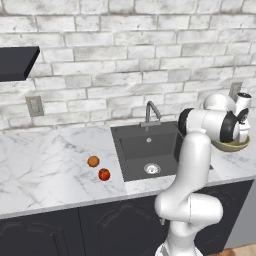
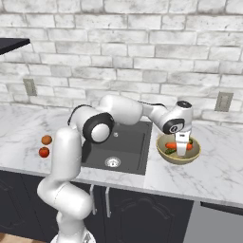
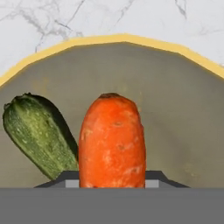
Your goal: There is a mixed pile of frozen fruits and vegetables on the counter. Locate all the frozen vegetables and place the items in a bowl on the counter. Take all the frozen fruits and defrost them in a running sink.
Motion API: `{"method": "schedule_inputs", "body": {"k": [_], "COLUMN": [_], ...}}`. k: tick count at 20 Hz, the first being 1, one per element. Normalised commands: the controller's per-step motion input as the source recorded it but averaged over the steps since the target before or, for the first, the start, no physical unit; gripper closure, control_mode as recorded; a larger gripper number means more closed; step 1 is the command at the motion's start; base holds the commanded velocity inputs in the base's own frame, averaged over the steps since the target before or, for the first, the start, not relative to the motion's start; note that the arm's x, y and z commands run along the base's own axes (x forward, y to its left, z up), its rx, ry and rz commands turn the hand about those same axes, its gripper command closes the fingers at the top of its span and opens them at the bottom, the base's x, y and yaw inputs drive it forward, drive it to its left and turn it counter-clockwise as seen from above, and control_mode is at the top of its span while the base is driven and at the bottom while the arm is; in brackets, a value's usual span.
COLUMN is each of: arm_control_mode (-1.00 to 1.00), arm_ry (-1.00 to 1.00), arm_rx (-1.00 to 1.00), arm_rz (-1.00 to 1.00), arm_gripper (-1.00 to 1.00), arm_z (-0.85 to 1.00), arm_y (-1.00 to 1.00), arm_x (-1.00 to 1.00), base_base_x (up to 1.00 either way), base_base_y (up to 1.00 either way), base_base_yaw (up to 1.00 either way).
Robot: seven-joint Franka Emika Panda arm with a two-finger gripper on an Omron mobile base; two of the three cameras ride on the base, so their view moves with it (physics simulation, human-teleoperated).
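Observation:
My gripper (image 2: 181, 151) hangs down into the tan bowl (image 2: 163, 154), right of the sink (image 2: 128, 142). In the hand view the orange carrot (image 3: 112, 140) stands between the two dark fingertips (image 3: 72, 180), which press on its sides, so the gripper (image 3: 112, 181) is shut on it. The dark green stick (image 3: 37, 133) lies slanted in the bowl (image 3: 175, 109) just left of the carrot. The dull orange fruit (image 1: 93, 161) and the red fruit (image 1: 104, 174) sit on the counter (image 1: 45, 170) left of the sink (image 1: 135, 145).
A curved grey faucet (image 1: 151, 112) rises behind the black basin, whose silver drain (image 1: 152, 168) lies near its front. My own arm arches over the sink. A brick wall with outlets (image 1: 34, 105) backs the counter. A dark shelf (image 1: 17, 61) juts out at upper left.

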Motion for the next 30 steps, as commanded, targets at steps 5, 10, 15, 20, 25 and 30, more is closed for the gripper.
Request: {"method": "schedule_inputs", "body": {"k": [5,10,15,20,25,30], "arm_control_mode": [-1.0,-1.0,-1.0,-1.0,-1.0,-1.0], "arm_ry": [0.0,0.0,0.0,0.0,0.0,0.0], "arm_rx": [0.0,0.0,0.0,0.0,0.0,0.0], "arm_rz": [-0.04,-0.04,-0.04,-0.02,0.0,0.0], "arm_gripper": [-1.0,-1.0,-1.0,-1.0,-1.0,-1.0], "arm_z": [0.05,0.17,0.39,0.41,0.3,0.21], "arm_y": [0.0,0.03,0.15,0.18,0.25,0.38], "arm_x": [-0.12,-0.04,0.0,-0.01,-0.13,-0.2], "base_base_x": [0.0,0.0,0.0,0.0,0.0,0.0], "base_base_y": [0.0,0.0,0.0,0.0,0.0,0.0], "base_base_yaw": [0.0,0.0,0.0,0.0,0.0,0.0]}}
